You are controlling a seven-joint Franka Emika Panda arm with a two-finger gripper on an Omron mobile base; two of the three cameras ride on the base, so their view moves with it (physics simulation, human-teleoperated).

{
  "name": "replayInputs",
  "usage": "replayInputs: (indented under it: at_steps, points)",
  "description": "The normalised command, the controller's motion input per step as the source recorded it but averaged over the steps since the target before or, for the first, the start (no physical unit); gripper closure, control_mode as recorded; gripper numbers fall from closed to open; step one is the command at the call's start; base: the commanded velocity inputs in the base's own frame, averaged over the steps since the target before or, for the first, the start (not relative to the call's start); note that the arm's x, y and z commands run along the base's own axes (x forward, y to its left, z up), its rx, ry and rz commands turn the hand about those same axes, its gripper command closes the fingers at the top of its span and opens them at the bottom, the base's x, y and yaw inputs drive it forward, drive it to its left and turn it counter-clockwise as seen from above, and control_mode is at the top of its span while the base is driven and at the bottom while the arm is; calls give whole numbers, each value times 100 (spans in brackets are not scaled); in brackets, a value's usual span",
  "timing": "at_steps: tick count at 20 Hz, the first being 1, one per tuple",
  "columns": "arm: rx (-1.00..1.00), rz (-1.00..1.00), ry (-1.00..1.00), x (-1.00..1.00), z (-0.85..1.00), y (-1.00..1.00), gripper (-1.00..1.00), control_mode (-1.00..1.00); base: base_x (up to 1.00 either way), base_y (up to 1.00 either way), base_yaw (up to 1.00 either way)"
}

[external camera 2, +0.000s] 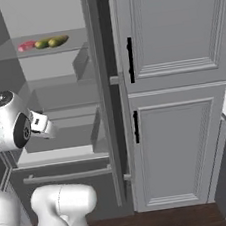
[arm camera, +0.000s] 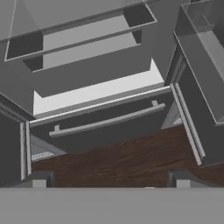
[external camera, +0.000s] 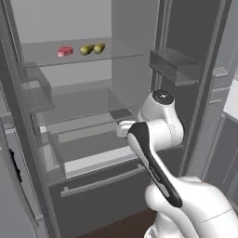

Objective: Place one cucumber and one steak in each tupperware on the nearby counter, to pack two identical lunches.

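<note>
Jaws stand wide apart with nothing between them; the gripper (arm camera: 109, 180) points down at the fridge's lower drawer (arm camera: 105, 120) and the brown wood floor (arm camera: 131, 159), its two dark fingertips (arm camera: 38, 178) just rising at the bottom of the hand view.

Up on the top shelf (external camera: 121, 55), a clear glass-like plate with a thin front edge, the food sits near the middle, well above the hand; a steak (external camera: 65, 51) lies leftmost, and just beside it to the right two cucumbers (external camera: 87, 49) lie close together, perhaps touching. From the right base camera the same row reads pink steak (external camera 2: 26, 45), then yellow-green cucumbers (external camera 2: 42, 43). No second steak can be made out.

Judged by looks, each cucumber is stubby, rounded, stiff and smooth, so it may roll or slip; best pinched across its middle, jaws square to its length. Meat is a small soft slab, light, likely slick; it should be taken across its narrow width, low, near the shelf.

Fridge walls are flat matte grey; door bins look translucent; the drawer carries a long pale bar handle (arm camera: 103, 121).
</note>
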Motion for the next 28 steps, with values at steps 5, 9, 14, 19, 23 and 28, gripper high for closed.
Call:
replayInputs:
  at_steps: [5, 9, 14, 19, 23, 28]
  points:
    - [0, 0, 0, 0, 0, 0, -100, 100, 100, 48, 2]
    - [0, 0, 0, 0, 0, 0, -100, 100, 100, 8, -7]
    - [3, -4, -11, 29, 49, 2, -100, -100, 35, 0, -5]
    - [0, -3, -46, 8, 100, 24, -100, -100, 0, 0, 0]
    - [0, 0, -48, 10, 100, 2, -100, -100, 0, 0, 0]
    - [4, 0, -30, 85, 100, 0, -100, -100, 0, 0, 0]
